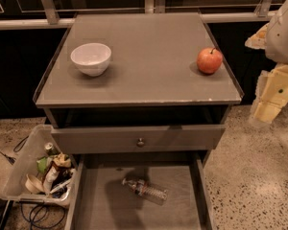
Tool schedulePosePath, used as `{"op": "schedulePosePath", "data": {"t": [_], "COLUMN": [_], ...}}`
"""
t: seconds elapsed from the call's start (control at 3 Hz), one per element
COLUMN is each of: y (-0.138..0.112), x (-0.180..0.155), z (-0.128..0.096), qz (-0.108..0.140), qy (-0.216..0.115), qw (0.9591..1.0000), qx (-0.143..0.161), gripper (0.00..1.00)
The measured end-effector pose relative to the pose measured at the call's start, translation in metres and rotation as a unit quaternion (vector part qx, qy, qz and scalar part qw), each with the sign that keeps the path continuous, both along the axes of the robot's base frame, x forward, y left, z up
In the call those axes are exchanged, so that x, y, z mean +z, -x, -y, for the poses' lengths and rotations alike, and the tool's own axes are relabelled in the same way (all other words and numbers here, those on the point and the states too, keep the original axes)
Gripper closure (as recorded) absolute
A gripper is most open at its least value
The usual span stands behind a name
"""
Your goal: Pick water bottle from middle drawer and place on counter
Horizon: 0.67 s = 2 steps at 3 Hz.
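Observation:
The water bottle (145,189), clear with a white cap and a dark label band, lies on its side on the floor of the open middle drawer (101,202), cap pointing left. The counter (149,56) is the grey cabinet top above it. My gripper (266,110), pale yellow below a white arm, hangs at the right edge of the view. It is to the right of the cabinet, about level with the counter's front edge, well away from the bottle and holding nothing visible.
A white bowl (90,58) stands on the counter's left and a red apple (209,60) on its right. A grey drawer front with a round knob (140,141) overhangs the middle drawer. A bin of clutter (24,169) and cables sit on the floor at the left.

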<state>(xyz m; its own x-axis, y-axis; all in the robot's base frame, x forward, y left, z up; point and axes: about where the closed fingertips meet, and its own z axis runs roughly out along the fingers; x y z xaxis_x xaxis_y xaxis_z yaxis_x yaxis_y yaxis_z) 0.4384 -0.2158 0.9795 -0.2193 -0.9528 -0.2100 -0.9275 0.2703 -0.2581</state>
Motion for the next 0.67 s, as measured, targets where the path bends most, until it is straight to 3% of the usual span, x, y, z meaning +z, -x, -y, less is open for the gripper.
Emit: {"op": "schedulePosePath", "data": {"t": [0.33,0.67], "y": [0.000,-0.016], "x": [0.000,-0.030], "z": [0.000,-0.012], "qz": [0.000,-0.027], "qy": [0.000,-0.027], "qw": [1.0000,0.9992], "qx": [0.000,0.009], "gripper": [0.00,0.00]}}
